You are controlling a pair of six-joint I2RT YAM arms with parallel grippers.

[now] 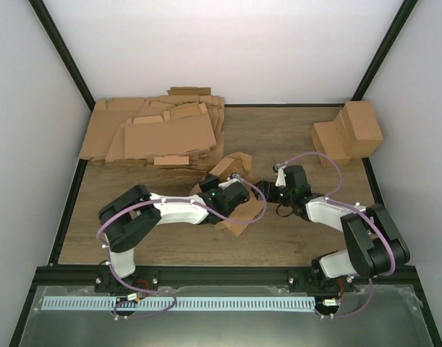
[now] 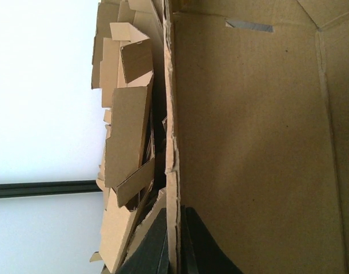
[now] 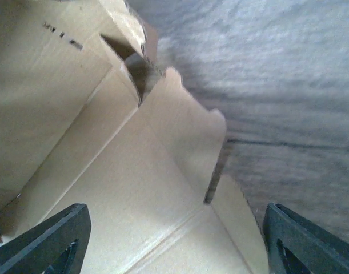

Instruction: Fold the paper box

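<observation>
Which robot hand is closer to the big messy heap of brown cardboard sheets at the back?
Left. The left gripper sits just in front of the heap, by its right end; the right gripper is farther right, beyond it.

Soft, even overhead light; right wrist view dim and bluish, paper box (image 3: 134, 188) blurred.

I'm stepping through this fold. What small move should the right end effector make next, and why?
Probably ease the right end effector forward and close it on the loose flap of the paper box. Its jaws stand wide open with that flap just ahead of them, ungripped, while the left end effector is pinched shut on a box edge, steadying it.
</observation>
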